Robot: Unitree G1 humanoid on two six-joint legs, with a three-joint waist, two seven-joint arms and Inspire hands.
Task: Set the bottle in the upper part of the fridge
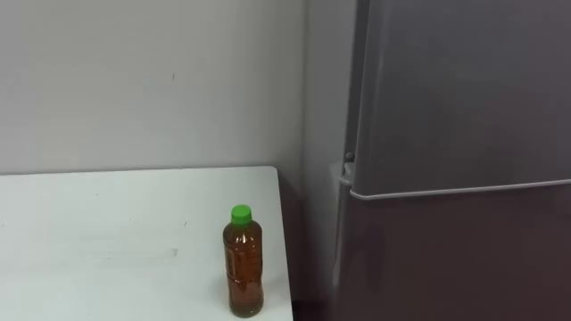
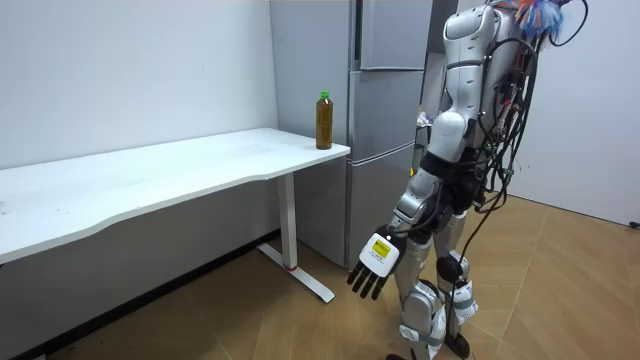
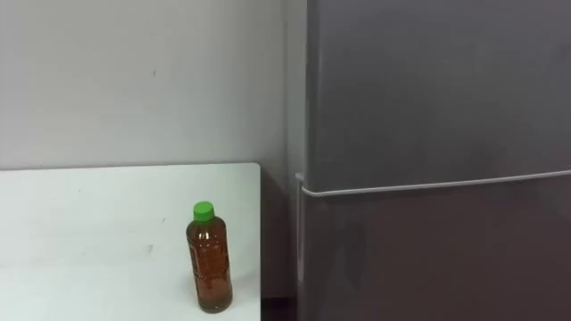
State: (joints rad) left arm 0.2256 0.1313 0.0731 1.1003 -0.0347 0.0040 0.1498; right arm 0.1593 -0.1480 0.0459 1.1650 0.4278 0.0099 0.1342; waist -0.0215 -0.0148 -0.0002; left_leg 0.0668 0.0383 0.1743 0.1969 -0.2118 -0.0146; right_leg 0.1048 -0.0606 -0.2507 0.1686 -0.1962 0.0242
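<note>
Room view: the robot stands upright on a wooden floor [image 2: 560,270], in front of the fridge [image 2: 385,100] and off the end of the table [image 2: 150,175], its body turned towards both. Its left arm hangs down on the room view's left side of the body, the elbow slightly bent, so that the left hand [image 2: 375,262] sits low and a little out from the leg. The back of that hand faces the camera; its fingers are straight, point downward, are slightly spread and hold nothing. Count of items: one bottle [image 2: 323,120], one white table, one grey fridge with three doors, an upper door, a middle door and a lower door [image 1: 464,259]. All three doors are closed, and pale seams run between them. The bottle stands upright on the table top, at the end nearest the fridge and close to the table's edge, apart from the fridge and from the hand. It has a green cap and amber-brown contents that fill it nearly to the neck. Nothing else lies on the table top. The room view gives the robot's stance, the hanging arm, the table's white leg [image 2: 290,215] and the floor. The eye views look down on the table's corner, the bottle close up with its ribbed body, the plain wall [image 1: 152,80] behind, and the narrow dark gap between table and fridge.
</note>
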